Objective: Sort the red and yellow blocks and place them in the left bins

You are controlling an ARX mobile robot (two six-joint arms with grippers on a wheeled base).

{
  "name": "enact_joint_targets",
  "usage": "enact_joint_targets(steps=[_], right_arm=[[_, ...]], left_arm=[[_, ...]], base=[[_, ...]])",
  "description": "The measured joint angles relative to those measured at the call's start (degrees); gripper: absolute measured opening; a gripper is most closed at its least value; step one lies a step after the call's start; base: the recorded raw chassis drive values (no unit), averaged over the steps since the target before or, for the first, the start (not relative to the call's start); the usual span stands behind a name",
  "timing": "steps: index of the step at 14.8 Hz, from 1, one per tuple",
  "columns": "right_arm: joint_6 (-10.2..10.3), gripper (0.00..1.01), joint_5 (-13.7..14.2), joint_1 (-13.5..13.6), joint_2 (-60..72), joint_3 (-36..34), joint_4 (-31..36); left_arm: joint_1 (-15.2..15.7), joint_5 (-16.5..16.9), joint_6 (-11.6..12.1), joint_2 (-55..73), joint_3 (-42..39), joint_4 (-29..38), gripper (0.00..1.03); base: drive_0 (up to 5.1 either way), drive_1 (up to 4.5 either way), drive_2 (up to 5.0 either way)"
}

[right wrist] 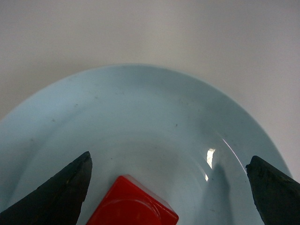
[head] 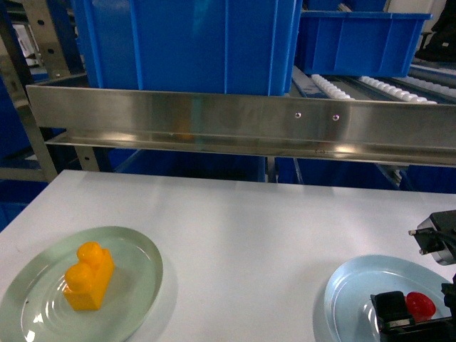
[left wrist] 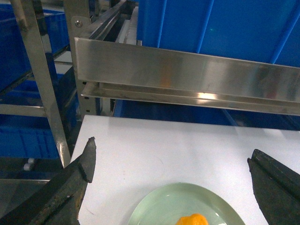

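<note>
Blocks sit on two separate plates on the white worktop, well apart. The yellow block, two studs up, rests on the greenish plate at the near left; only its top edge shows at the bottom of the left wrist view. The red block lies on the pale blue plate at the near right.

The right hand hangs low over the blue plate, its two dark fingers spread wide, one on each side of the red block, which lies between them without either finger touching it. It holds nothing. In the head view only part of this hand shows, as black hardware at the right edge just beside the red block.

The left hand is also wide open and empty, with its fingers at the lower corners of its wrist view. It is held back on the near side of the greenish plate. This hand does not show in the head view.

Beyond the worktop's far edge runs a steel rail on a metal rack. Behind and above it stand the blue bins: a large one at the left and centre, and a lower one to the right, resting on white rollers. Both blocks are outside the bins.
</note>
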Motion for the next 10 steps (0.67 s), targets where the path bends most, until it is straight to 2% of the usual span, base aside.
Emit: enact_joint_targets(steps=[2,3,6,8,10], right_arm=[[1.31,0.98,-0.81,-0.74,1.51,0.15,0.48],[2.05,0.92,-1.46,-1.16,1.9,0.15,0.61],[4.98,0.65,-2.93,-1.46,3.39,0.15,1.75],[7.04,0.29,-3.91,-1.44,3.34,-1.75,4.98],[6.82,0.29,-3.74,-1.51,0.28,-4.37,6.71]], left_arm=[[0.0,0.02,0.0,0.0,0.0,0.0,0.98],[0.0,0.02,0.0,0.0,0.0,0.02,0.98],[0.0,0.0,0.0,0.0,0.0,0.02,0.98],[0.0,0.02,0.0,0.0,0.0,0.0,0.98],[0.0,0.02,0.0,0.0,0.0,0.0,0.98]], base=[[0.0,0.0,0.0],[0.0,0.0,0.0],[0.0,0.0,0.0],[0.0,0.0,0.0],[0.0,0.0,0.0]])
